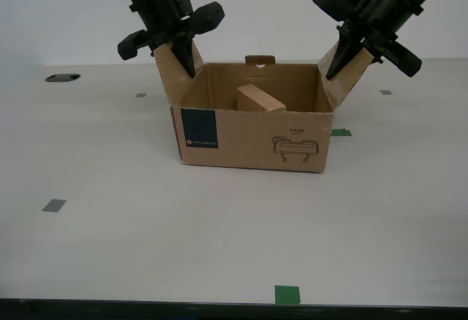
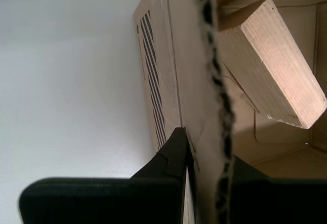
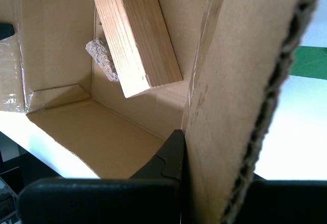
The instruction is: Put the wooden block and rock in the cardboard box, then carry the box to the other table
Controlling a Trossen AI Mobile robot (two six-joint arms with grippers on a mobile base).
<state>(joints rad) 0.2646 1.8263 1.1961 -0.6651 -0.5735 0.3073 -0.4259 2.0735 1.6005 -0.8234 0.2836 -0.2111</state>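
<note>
The cardboard box [image 1: 252,137] stands on the smooth off-white tabletop, flaps up. The wooden block [image 1: 259,99] leans tilted inside it, also seen as the block [image 3: 135,35] [image 2: 271,65]. The rock [image 3: 102,58] lies on the box floor, partly behind the block. My first gripper [image 1: 344,61] [image 3: 204,183] is shut on the side flap at the exterior view's right. My second gripper [image 1: 186,61] [image 2: 207,183] is shut on the side flap at the exterior view's left. The other table is out of view.
Small green tape squares [image 1: 287,294] [image 1: 340,131] and grey ones [image 1: 53,204] [image 1: 140,95] mark the tabletop. A dark oval opening [image 1: 62,77] sits at the far edge on the exterior view's left. The table's front edge runs along the bottom of the exterior view.
</note>
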